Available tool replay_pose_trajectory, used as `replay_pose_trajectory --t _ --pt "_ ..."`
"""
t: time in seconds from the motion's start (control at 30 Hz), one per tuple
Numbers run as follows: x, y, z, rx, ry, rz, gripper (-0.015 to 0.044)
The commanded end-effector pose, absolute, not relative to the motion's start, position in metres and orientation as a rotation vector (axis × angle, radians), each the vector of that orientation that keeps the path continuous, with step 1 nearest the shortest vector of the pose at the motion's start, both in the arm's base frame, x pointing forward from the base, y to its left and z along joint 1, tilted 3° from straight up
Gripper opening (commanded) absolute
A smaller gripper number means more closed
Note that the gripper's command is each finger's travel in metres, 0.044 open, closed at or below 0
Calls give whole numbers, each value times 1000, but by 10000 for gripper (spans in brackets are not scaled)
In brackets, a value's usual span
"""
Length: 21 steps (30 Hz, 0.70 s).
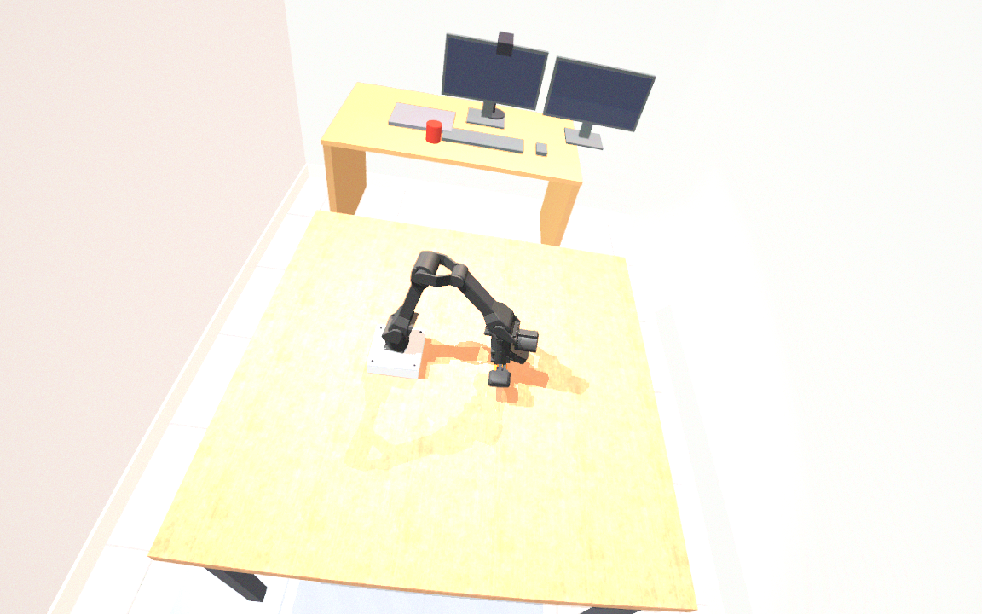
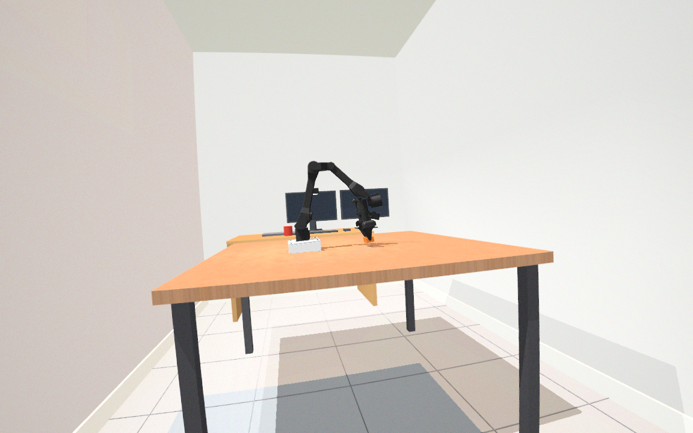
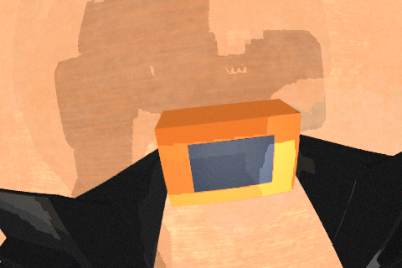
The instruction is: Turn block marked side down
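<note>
The orange block (image 3: 176,176) (image 2: 366,240) is between my fingers. Its marked side, with a blue-grey rectangle (image 3: 230,165), faces up toward the wrist camera. My gripper (image 3: 228,150) (image 2: 369,237) is shut on the block, one finger against each short end. In the exterior view the gripper is tilted and the block appears slightly above the table (image 1: 326,496) (image 2: 338,264) (image 3: 360,17), with its shadow below. In the top view the arm hides nearly all of the block. The block's underside is hidden.
The arm's white base (image 1: 395,367) (image 2: 304,247) stands on the table to the left of the gripper. Behind the table, a separate desk (image 1: 372,148) holds two monitors (image 1: 493,72) (image 1: 597,93), a red cup (image 1: 433,131) and a keyboard (image 1: 483,140).
</note>
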State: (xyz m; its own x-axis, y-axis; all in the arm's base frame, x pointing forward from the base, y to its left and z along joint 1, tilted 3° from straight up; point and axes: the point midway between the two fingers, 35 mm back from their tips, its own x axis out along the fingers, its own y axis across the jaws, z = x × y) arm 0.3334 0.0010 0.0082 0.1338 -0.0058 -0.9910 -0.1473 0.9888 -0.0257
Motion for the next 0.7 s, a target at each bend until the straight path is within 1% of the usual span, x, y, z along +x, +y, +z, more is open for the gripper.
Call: replay_pose_trajectory --t 0.0,0.67 --pt "333 1 7 -121 1377 112 0" --pt "326 1 7 -105 1042 128 0"
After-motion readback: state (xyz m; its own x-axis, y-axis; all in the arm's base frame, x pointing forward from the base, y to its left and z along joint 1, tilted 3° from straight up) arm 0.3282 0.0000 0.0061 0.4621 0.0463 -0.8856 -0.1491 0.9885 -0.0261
